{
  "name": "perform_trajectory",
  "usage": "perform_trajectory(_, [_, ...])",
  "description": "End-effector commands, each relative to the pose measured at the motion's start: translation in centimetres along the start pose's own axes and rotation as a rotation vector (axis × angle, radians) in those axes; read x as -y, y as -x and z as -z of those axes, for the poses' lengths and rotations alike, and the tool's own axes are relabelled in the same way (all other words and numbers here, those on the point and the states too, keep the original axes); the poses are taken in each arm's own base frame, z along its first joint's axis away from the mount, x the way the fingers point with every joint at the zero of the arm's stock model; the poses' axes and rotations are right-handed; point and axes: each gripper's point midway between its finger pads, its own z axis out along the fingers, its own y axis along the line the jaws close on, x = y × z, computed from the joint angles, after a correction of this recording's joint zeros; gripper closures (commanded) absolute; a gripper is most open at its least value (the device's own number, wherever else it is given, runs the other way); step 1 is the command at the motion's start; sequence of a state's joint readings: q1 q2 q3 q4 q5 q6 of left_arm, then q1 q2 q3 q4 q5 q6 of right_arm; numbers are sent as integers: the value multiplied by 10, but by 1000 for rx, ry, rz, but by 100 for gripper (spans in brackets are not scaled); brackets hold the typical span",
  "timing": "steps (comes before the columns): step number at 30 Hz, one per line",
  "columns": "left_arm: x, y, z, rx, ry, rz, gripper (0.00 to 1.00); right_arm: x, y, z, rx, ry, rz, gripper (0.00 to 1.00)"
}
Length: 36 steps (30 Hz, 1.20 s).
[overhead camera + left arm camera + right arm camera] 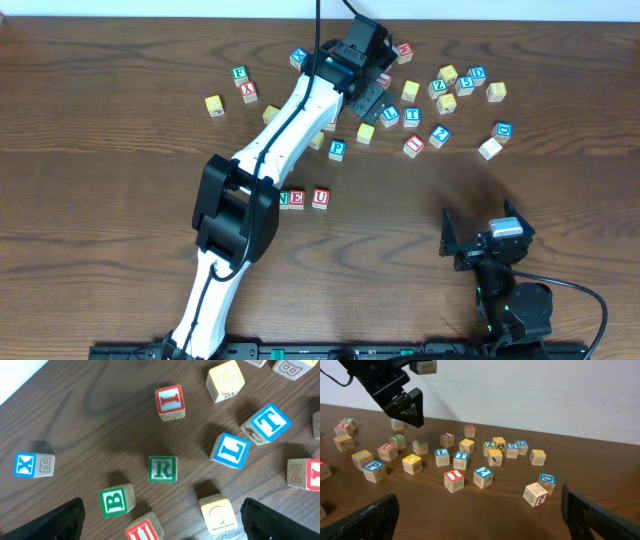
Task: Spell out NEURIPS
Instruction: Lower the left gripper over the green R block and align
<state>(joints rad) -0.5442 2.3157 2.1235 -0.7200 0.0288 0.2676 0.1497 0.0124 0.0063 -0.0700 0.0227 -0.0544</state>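
left gripper hung right over the green R cube, jaws wide apart, nothing held. Its fingers showed only in the bottom corners of the left wrist view. R stood upright on the table in the gap ahead of them, touching neither.

Around R, left wrist view:
- green B cube just beside R, lower left
- stray red cube below R, cut by the frame edge
- yellow cube lower right of R
- blue L cube near R on the right, blue T cube beyond it
- red I cube above R, apart from it
- blue X cube well off to R's left

None touched R.

Overhead: R was hidden under the gripper. N cube, E cube and U cube stood in a row well apart from R, on the robot's side of it. N was partly covered by the left arm. Whether N and E touched, could not tell. U sat just beside E with a small gap. Blue P cube lay roughly between R and that row.

right gripper sat far from R, toward the robot's edge, jaws apart, empty.
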Motion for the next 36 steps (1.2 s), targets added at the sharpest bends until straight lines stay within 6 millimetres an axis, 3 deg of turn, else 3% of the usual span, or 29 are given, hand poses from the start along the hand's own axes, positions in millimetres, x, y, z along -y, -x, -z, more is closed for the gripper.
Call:
perform_trajectory(1, [0,-4,-19,-13,-13,-12,2,3,0,0,0,-16,-13,1])
perform_trajectory(6, [3,-13,-38,-36,-18,-12,2,3,0,0,0,-16,-13,1])
perform_trajectory(17, [-4,-9,-45,-9,-8,-4,2,3,0,0,0,-16,-14,1])
perform_trajectory(24, [0,-25,-69,-49,-16,-4,2,3,0,0,0,-16,-13,1])
perform_trajectory(36, [-3,-13,-71,0,-5,-3,2,3,0,0,0,-16,-14,1])
